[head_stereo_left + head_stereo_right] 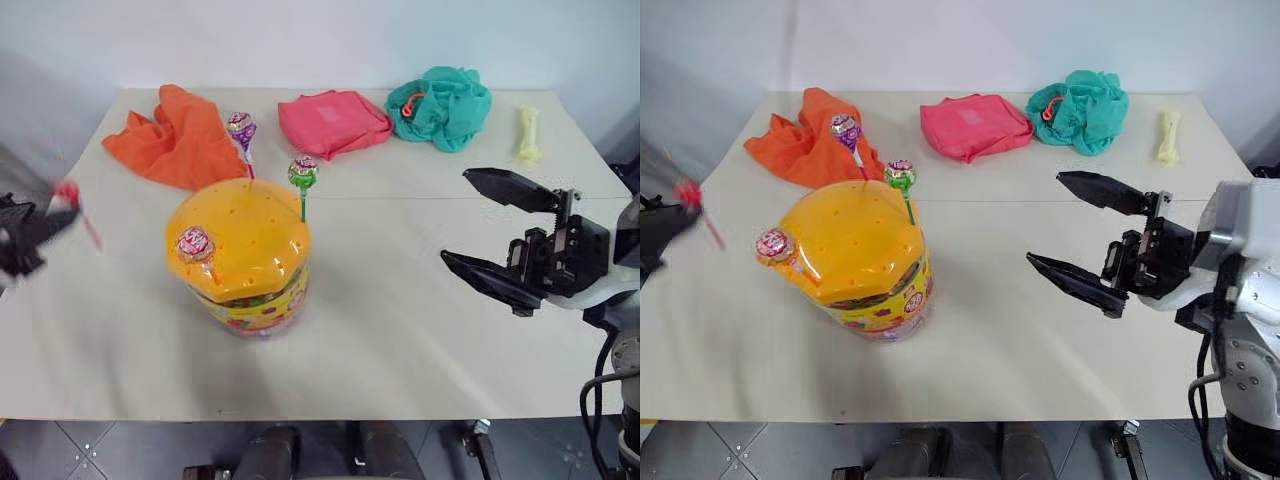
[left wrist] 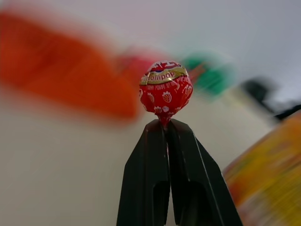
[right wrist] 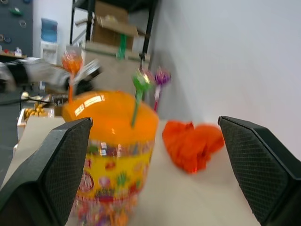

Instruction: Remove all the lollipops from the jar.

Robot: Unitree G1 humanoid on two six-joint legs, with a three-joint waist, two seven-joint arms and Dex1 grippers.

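clamping a red lollipop [image 2: 165,92] by its stick, the left end effector [image 2: 165,123] sits clenched off the table's [image 1: 420,330] left edge

the jar [image 1: 240,255] stands on the table with three lollipops in its orange-yellow lid: purple [image 1: 240,127] and green [image 1: 303,172] at the far side, an orange-red one [image 1: 195,243] at the near left. the right end effector [image 1: 490,225] hangs released to the jar's right, apart from it
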